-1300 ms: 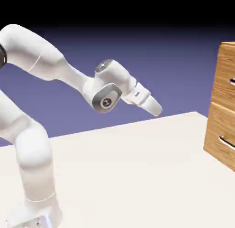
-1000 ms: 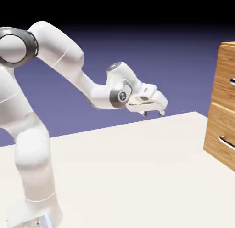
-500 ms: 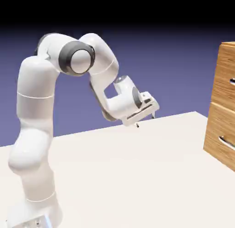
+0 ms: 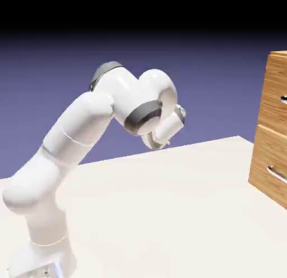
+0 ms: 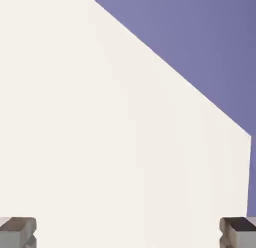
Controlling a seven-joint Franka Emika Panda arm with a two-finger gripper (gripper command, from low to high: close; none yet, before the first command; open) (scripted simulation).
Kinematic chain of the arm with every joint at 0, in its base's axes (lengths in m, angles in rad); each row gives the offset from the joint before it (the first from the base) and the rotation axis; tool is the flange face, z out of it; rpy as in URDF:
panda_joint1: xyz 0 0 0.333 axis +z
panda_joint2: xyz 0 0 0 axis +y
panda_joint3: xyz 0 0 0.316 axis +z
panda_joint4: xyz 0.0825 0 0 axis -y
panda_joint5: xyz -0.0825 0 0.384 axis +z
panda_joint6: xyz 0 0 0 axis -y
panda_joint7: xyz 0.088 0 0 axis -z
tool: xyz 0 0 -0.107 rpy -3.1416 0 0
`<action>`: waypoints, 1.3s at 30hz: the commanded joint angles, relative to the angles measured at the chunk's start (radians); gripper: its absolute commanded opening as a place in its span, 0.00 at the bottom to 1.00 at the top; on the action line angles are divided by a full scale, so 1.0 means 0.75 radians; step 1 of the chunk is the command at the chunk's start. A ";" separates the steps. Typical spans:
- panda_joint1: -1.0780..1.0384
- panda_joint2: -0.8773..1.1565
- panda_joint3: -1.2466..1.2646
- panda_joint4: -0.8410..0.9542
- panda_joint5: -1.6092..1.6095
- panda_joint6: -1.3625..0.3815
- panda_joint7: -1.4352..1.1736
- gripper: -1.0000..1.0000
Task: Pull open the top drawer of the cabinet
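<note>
Backdrop (image 4: 224, 92): plain blue-violet, darkening to black along the top of the exterior view. Tabletop (image 4: 168, 215): off-white, unmarked, brightly lit, its far edge slanting up toward the exterior view's right to a corner; in the hand view, the pale surface meets the blue-violet along a diagonal edge, also with a corner.

A white robot arm (image 4: 78, 126) bends over a pale table (image 4: 168, 215), its base (image 4: 42, 260) at the lower left of the frame and its far end near the center. A wooden cabinet (image 4: 269, 153) stands at the right edge, well apart from the arm, silver handles (image 4: 277, 174) on its two visible drawer fronts (image 4: 274, 89).
</note>
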 commanded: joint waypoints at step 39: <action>-0.187 1.061 0.906 1.170 -1.284 -0.013 -0.374 0.00</action>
